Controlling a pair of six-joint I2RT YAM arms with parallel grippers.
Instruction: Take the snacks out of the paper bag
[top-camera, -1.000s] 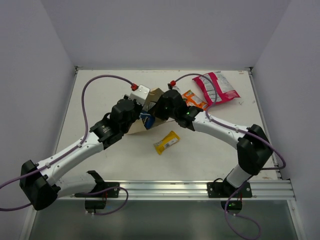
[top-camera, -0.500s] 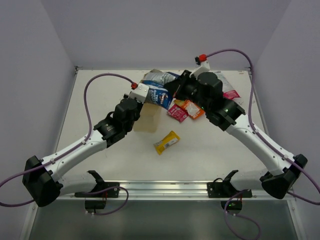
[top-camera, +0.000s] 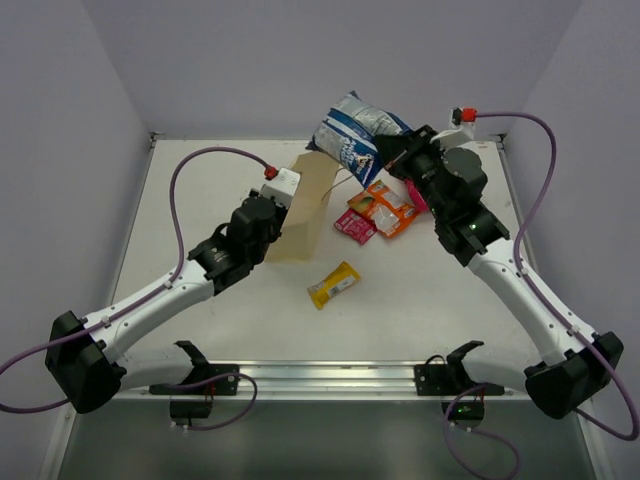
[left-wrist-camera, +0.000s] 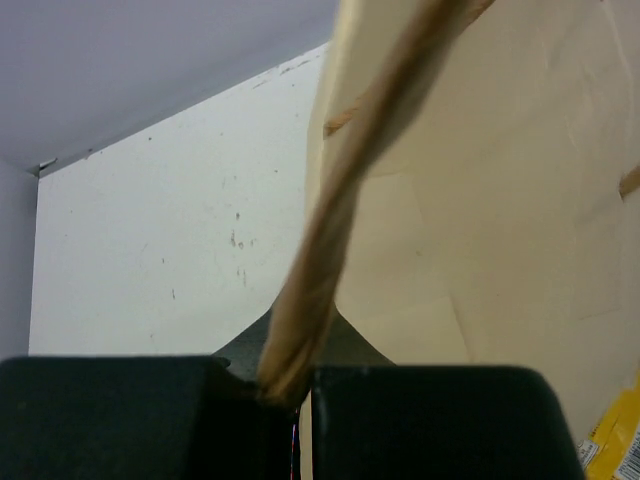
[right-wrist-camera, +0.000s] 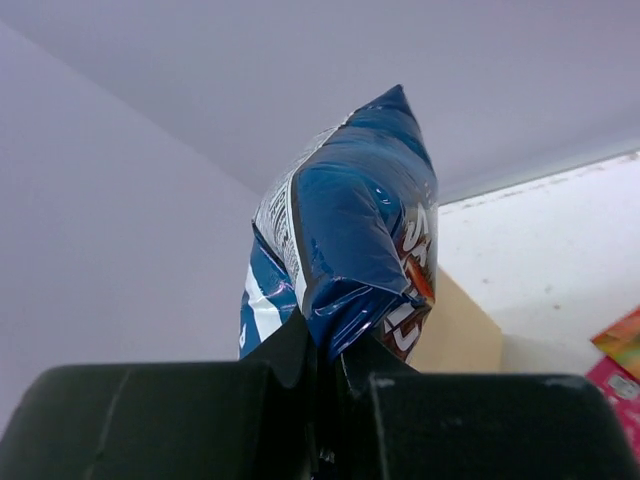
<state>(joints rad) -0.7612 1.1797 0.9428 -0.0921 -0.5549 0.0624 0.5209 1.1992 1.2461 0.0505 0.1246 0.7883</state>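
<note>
My right pincer, clamped tight on the blue-and-white bag, should lower it onto bare desk. My left pincer pinches the paper bag steady.

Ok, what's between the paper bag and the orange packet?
The small magenta packet lies between the paper bag and orange packet, in the top view.

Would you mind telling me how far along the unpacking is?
Done: the orange packet, magenta packet and yellow bar lie on the table. In hand: the right gripper holds the blue-and-white bag raised clear of the paper bag, which the left gripper pinches. Left: setting it down; the bag's inside is hidden.
</note>
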